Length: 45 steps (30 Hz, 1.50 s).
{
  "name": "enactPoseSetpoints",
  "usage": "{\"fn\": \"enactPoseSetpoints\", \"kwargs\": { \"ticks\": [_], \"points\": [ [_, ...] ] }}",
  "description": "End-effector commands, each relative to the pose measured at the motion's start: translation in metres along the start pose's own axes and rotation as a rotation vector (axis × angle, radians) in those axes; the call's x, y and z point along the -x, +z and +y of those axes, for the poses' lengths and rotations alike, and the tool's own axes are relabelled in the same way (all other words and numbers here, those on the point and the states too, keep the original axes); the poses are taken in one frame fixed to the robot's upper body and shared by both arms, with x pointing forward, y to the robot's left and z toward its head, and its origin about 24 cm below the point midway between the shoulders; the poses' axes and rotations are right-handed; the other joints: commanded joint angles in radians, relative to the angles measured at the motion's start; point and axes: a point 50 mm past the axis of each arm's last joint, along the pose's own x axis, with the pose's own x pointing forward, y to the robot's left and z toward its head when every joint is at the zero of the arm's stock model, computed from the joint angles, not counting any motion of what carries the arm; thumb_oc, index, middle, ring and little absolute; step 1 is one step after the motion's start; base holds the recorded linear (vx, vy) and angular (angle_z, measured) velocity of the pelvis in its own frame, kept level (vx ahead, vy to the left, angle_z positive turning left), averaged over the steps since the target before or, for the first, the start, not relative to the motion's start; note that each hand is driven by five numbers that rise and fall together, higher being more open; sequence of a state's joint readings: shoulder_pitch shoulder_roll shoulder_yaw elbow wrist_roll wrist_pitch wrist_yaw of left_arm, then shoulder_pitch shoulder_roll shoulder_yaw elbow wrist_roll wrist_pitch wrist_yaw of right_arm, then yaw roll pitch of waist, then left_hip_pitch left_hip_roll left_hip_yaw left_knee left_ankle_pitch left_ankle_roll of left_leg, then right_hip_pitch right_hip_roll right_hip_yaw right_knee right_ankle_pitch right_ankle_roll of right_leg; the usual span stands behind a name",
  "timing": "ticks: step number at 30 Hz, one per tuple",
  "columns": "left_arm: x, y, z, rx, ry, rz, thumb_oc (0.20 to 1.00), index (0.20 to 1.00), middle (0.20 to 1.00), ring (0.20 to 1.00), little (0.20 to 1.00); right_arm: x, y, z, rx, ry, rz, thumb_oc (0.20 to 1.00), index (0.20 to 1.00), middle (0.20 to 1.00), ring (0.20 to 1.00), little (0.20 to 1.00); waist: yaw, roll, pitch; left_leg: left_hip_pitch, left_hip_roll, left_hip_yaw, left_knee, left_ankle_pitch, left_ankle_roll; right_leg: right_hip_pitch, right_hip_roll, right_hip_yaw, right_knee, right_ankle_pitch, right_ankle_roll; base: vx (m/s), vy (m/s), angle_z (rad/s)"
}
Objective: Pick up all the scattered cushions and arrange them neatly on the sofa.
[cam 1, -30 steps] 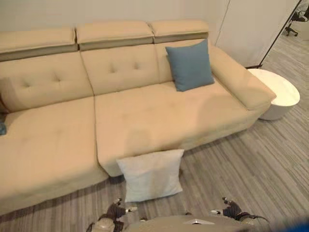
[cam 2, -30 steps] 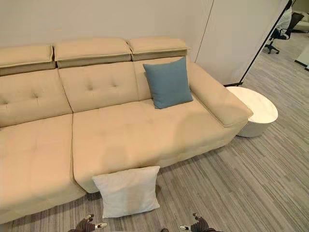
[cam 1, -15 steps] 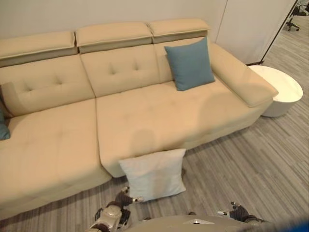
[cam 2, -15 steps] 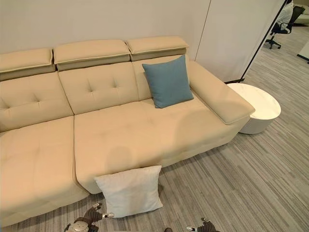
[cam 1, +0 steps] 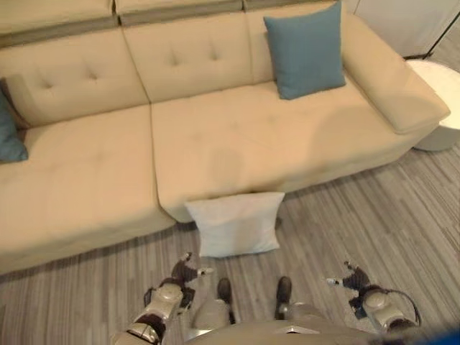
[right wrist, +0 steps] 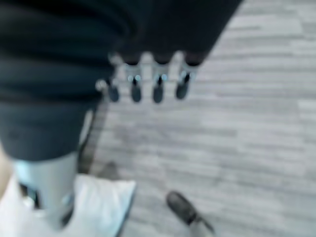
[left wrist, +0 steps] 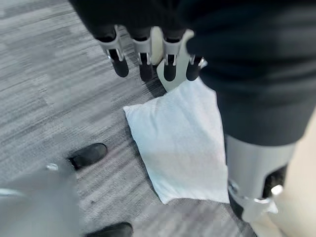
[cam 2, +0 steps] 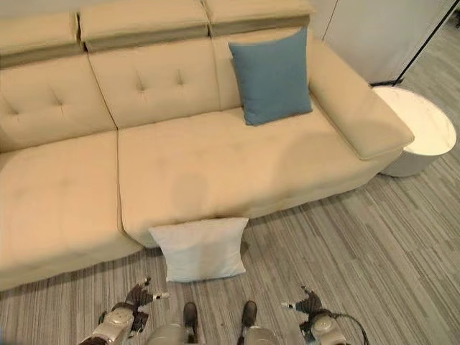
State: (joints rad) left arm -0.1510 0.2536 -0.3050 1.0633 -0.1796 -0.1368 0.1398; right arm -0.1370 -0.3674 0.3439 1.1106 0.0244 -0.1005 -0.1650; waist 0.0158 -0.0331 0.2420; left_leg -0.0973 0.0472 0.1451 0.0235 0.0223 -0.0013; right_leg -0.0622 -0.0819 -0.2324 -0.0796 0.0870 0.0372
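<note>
Left hand (cam 1: 175, 282) and right hand (cam 1: 354, 279): fingers relaxed, nothing held, low over the floor (cam 1: 374, 215). White cushion (cam 1: 235, 224): on the floor against the sofa (cam 1: 237, 136), uncollected. Blue cushion (cam 1: 307, 49): propped upright on the sofa; judged placed.

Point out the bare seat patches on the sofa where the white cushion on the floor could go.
Free: the middle seat of the sofa, between the blue cushion and the left section; the left section is mostly bare. Crowded: the right end by the armrest, and the far left edge, where another blue cushion sits.
</note>
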Motion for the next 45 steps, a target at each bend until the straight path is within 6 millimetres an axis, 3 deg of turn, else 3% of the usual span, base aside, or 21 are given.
{"fn": "enactPoseSetpoints", "kwargs": {
  "ticks": [1,3,5,7,12,13,15,17,18,19,20,22,23,24,28,35,38,43,45],
  "points": [
    [-0.010,0.056,0.011,0.075,0.085,-0.194,1.000,1.000,1.000,1.000,1.000,-0.009,0.052,-0.025,0.026,-0.100,-0.188,1.000,1.000,1.000,1.000,1.000,-0.010,-0.016,0.055,-0.129,0.013,-0.100,0.081,-0.043,-0.046,-0.108,-0.020,0.032,0.183,-0.161,0.044,-0.21,0.006,0.02],
    [-0.011,0.067,0.013,0.093,0.100,-0.232,1.000,1.000,1.000,1.000,1.000,-0.010,0.063,-0.030,0.027,-0.122,-0.227,1.000,1.000,1.000,1.000,1.000,-0.011,-0.014,0.060,-0.173,0.013,-0.103,0.101,-0.044,-0.045,-0.153,-0.024,0.033,0.210,-0.164,0.043,-0.20,0.008,-0.01],
    [-0.012,0.098,0.019,0.144,0.149,-0.336,1.000,1.000,1.000,1.000,1.000,-0.009,0.100,-0.043,0.030,-0.186,-0.349,1.000,1.000,1.000,1.000,1.000,-0.011,-0.007,0.087,-0.265,0.007,-0.105,0.151,-0.043,-0.045,-0.252,-0.032,0.039,0.268,-0.170,0.041,-0.17,0.019,-0.05],
    [-0.012,0.098,0.019,0.144,0.149,-0.337,1.000,1.000,1.000,1.000,1.000,-0.009,0.100,-0.043,0.030,-0.186,-0.349,1.000,1.000,1.000,1.000,1.000,-0.010,-0.007,0.087,-0.267,0.008,-0.104,0.157,-0.048,-0.045,-0.256,-0.032,0.041,0.274,-0.174,0.040,-0.05,0.008,-0.05],
    [-0.009,0.163,0.040,0.204,0.251,-0.515,1.000,1.000,1.000,1.000,1.000,0.007,0.191,-0.080,0.016,-0.358,-0.641,1.000,1.000,1.000,1.000,1.000,-0.021,0.008,0.148,-0.464,0.012,-0.095,0.272,-0.054,-0.040,-0.465,-0.055,0.068,0.397,-0.186,0.040,-0.13,0.060,-0.06],
    [-0.005,0.189,0.048,0.218,0.301,-0.584,1.000,1.000,1.000,1.000,1.000,0.019,0.221,-0.093,-0.012,-0.429,-0.749,1.000,1.000,1.000,1.000,1.000,-0.026,0.013,0.163,-0.538,0.015,-0.093,0.307,-0.053,-0.038,-0.544,-0.063,0.074,0.438,-0.187,0.040,-0.13,0.090,0.00],
    [-0.003,0.200,0.051,0.221,0.318,-0.612,1.000,1.000,1.000,1.000,1.000,0.025,0.231,-0.099,-0.023,-0.463,-0.789,1.000,1.000,1.000,1.000,1.000,-0.027,0.016,0.160,-0.572,0.015,-0.093,0.319,-0.054,-0.037,-0.575,-0.067,0.078,0.450,-0.189,0.041,-0.06,0.055,-0.02],
    [0.006,0.234,0.063,0.241,0.380,-0.702,1.000,1.000,1.000,1.000,1.000,0.043,0.262,-0.119,-0.048,-0.561,-0.902,1.000,1.000,1.000,1.000,1.000,-0.033,0.022,0.170,-0.674,0.014,-0.100,0.362,-0.063,-0.032,-0.679,-0.081,0.085,0.511,-0.197,0.045,-0.02,0.066,-0.05],
    [0.008,0.241,0.067,0.243,0.404,-0.717,1.000,1.000,1.000,1.000,1.000,0.049,0.271,-0.124,-0.064,-0.587,-0.934,1.000,1.000,1.000,1.000,1.000,-0.034,0.023,0.170,-0.691,0.014,-0.108,0.387,-0.099,-0.038,-0.701,-0.082,0.096,0.545,-0.226,0.053,-0.05,0.097,-0.02],
    [0.012,0.254,0.073,0.238,0.430,-0.742,1.000,1.000,1.000,1.000,1.000,0.056,0.281,-0.131,-0.075,-0.623,-0.965,1.000,1.000,1.000,1.000,1.000,-0.036,0.023,0.174,-0.738,0.013,-0.103,0.401,-0.076,-0.029,-0.746,-0.088,0.097,0.555,-0.203,0.046,0.06,0.063,0.04],
    [0.014,0.261,0.077,0.232,0.448,-0.756,1.000,1.000,1.000,1.000,1.000,0.060,0.286,-0.135,-0.088,-0.641,-0.985,1.000,1.000,1.000,1.000,1.000,-0.039,0.021,0.168,-0.753,0.011,-0.111,0.426,-0.113,-0.034,-0.760,-0.087,0.108,0.576,-0.233,0.053,-0.01,0.047,0.04],
    [0.015,0.261,0.077,0.232,0.449,-0.757,1.000,1.000,1.000,1.000,1.000,0.060,0.286,-0.135,-0.089,-0.641,-0.985,1.000,1.000,1.000,1.000,1.000,-0.039,0.021,0.166,-0.759,0.011,-0.111,0.432,-0.117,-0.034,-0.766,-0.088,0.109,0.581,-0.236,0.053,0.04,0.032,0.03],
    [0.023,0.285,0.088,0.229,0.520,-0.795,1.000,1.000,1.000,1.000,1.000,0.074,0.303,-0.146,-0.139,-0.701,-1.051,1.000,1.000,1.000,1.000,1.000,-0.043,0.017,0.167,-0.845,0.009,-0.119,0.489,-0.145,-0.025,-0.849,-0.093,0.123,0.636,-0.250,0.053,0.01,0.073,0.02],
    [0.028,0.294,0.092,0.241,0.546,-0.811,1.000,1.000,1.000,1.000,1.000,0.080,0.309,-0.151,-0.157,-0.724,-1.073,1.000,1.000,1.000,1.000,1.000,-0.043,0.015,0.165,-0.883,0.008,-0.123,0.515,-0.154,-0.023,-0.880,-0.097,0.124,0.660,-0.255,0.054,0.01,0.074,0.02],
    [0.038,0.309,0.098,0.313,0.623,-0.849,1.000,1.000,1.000,1.000,1.000,0.086,0.314,-0.156,-0.224,-0.765,-1.092,1.000,1.000,1.000,1.000,1.000,-0.046,0.010,0.164,-0.972,0.001,-0.130,0.598,-0.190,-0.012,-0.961,-0.111,0.135,0.733,-0.274,0.055,0.03,0.035,0.05],
    [0.043,0.307,0.114,0.394,0.684,-0.841,1.000,1.000,1.000,1.000,1.000,0.092,0.313,-0.162,-0.243,-0.785,-1.118,1.000,1.000,1.000,1.000,1.000,-0.044,-0.006,0.140,-1.074,-0.012,-0.149,0.664,-0.222,0.000,-1.057,-0.120,0.141,0.798,-0.300,0.047,0.05,0.029,0.04],
    [0.050,0.309,0.127,0.533,0.700,-0.866,1.000,1.000,1.000,1.000,1.000,0.096,0.312,-0.167,-0.254,-0.801,-1.130,1.000,1.000,1.000,1.000,1.000,-0.044,-0.007,0.138,-1.114,-0.021,-0.155,0.685,-0.227,0.000,-1.097,-0.125,0.145,0.824,-0.303,0.049,0.03,0.032,0.03],
    [0.054,0.309,0.134,0.512,0.631,-0.918,1.000,1.000,1.000,1.000,1.000,0.100,0.309,-0.174,-0.244,-0.813,-1.145,1.000,1.000,1.000,1.000,1.000,-0.042,-0.008,0.126,-1.147,-0.031,-0.157,0.708,-0.233,0.006,-1.134,-0.130,0.148,0.854,-0.309,0.048,0.04,0.039,0.05],
    [0.059,0.317,0.139,0.498,0.585,-0.963,1.000,1.000,1.000,1.000,1.000,0.106,0.314,-0.181,-0.228,-0.815,-1.170,1.000,1.000,1.000,1.000,1.000,-0.044,-0.011,0.117,-1.168,-0.036,-0.157,0.714,-0.236,0.005,-1.153,-0.131,0.151,0.857,-0.310,0.047,0.03,0.053,0.01]
  ]
}}
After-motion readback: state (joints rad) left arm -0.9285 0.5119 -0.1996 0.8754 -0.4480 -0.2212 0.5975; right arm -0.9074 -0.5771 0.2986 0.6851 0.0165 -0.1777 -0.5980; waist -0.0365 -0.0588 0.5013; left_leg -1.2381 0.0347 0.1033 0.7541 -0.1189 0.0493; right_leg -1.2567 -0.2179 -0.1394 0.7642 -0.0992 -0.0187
